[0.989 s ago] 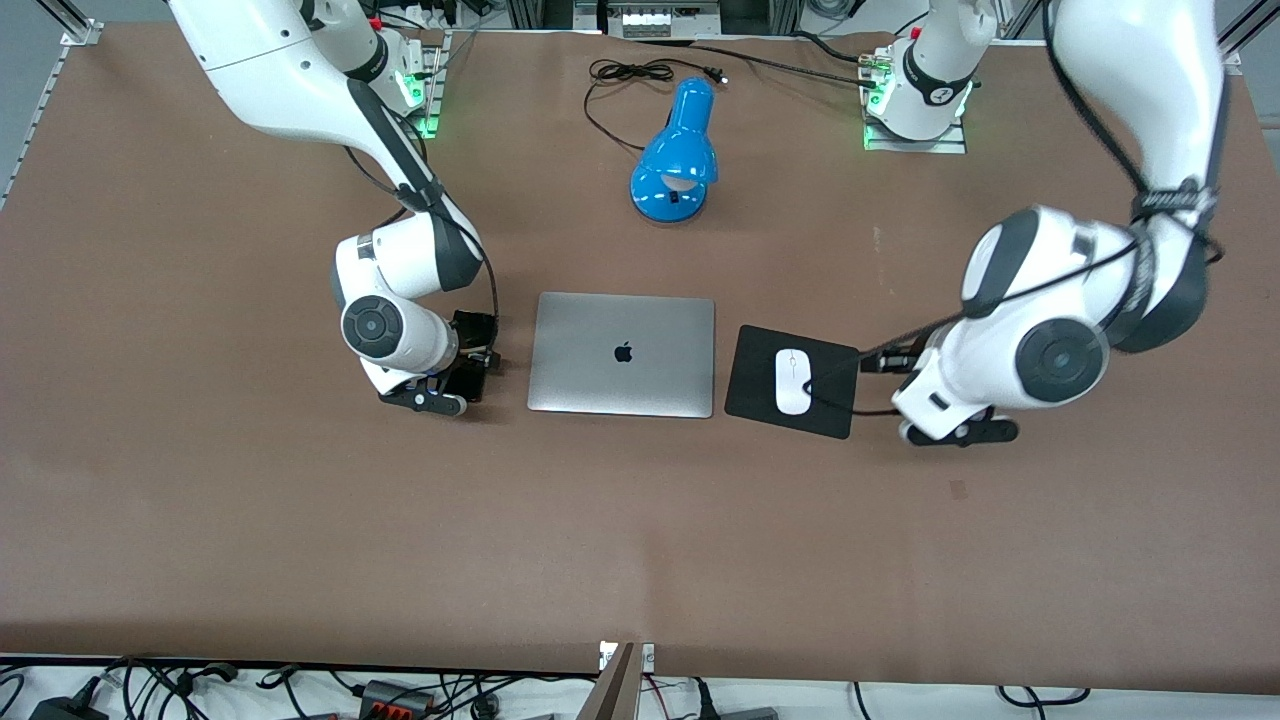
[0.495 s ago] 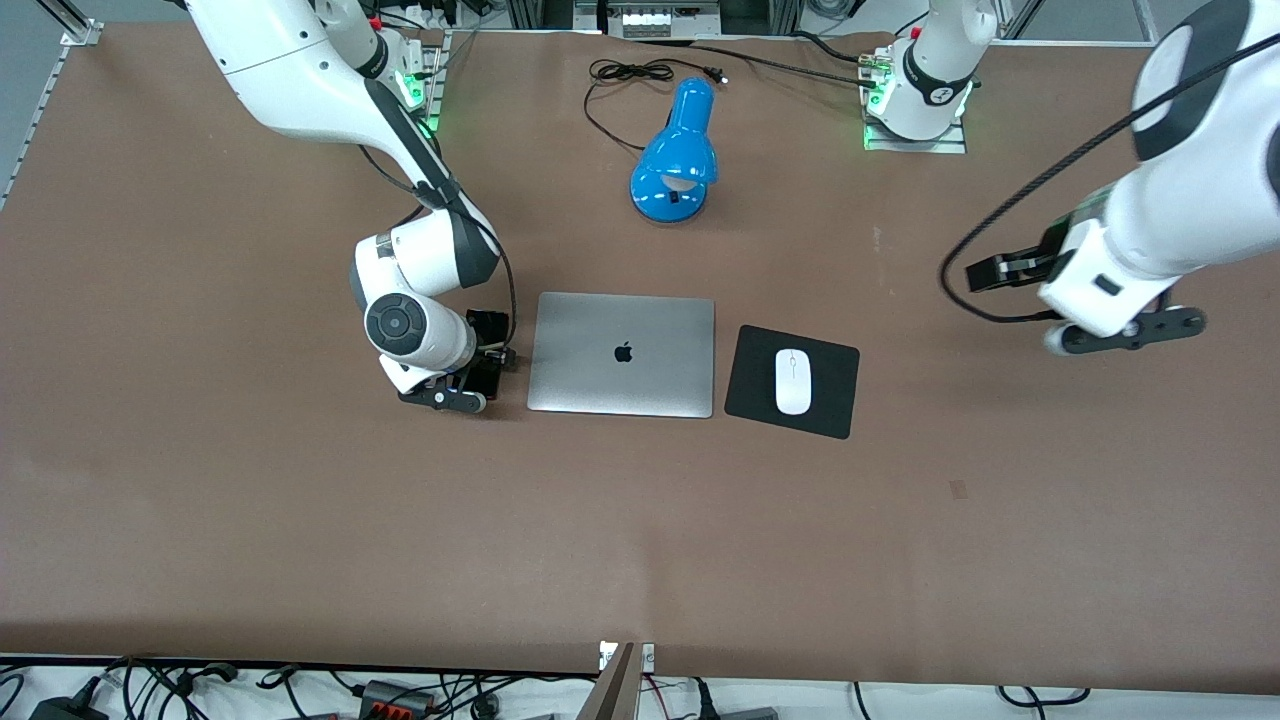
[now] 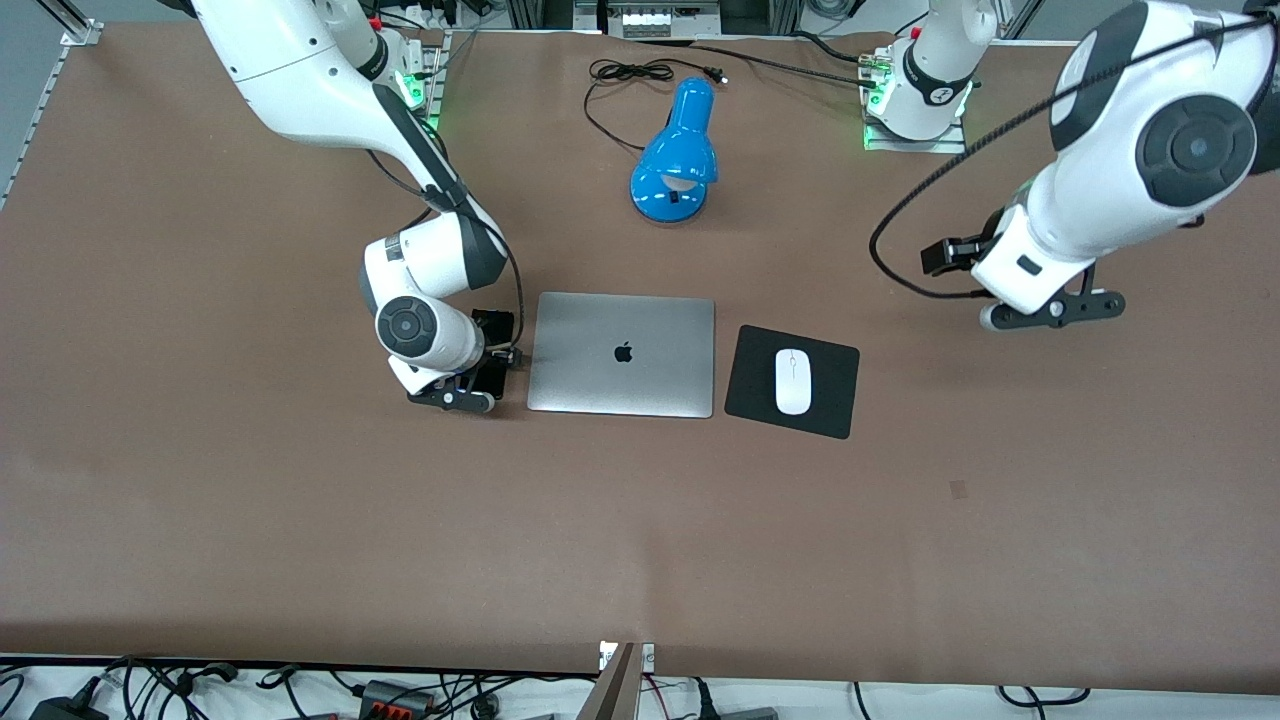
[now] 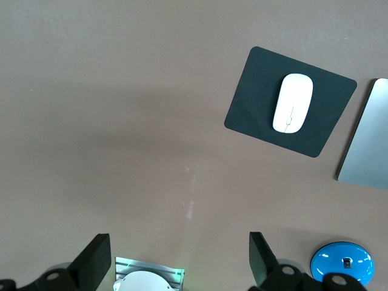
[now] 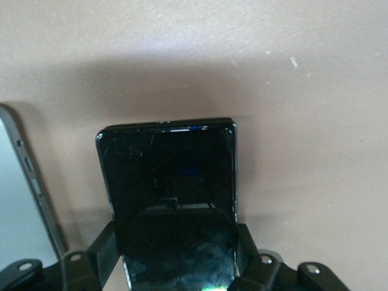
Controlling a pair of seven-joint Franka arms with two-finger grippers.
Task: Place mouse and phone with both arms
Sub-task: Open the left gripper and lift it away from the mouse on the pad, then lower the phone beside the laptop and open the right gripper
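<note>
One mouse (image 3: 793, 381) rests on the mouse pad (image 3: 838, 400).

laptop (image 3: 621, 354) stands just beside phone (image 5: 173, 182).

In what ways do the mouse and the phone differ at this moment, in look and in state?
The mouse is white and oval; the phone is black, flat and rectangular. The mouse lies free on the black mouse pad, beside the laptop toward the left arm's end; the phone is clamped in the shut right gripper, beside the laptop toward the right arm's end. The open left gripper hangs over bare table, away from the mouse.
</note>
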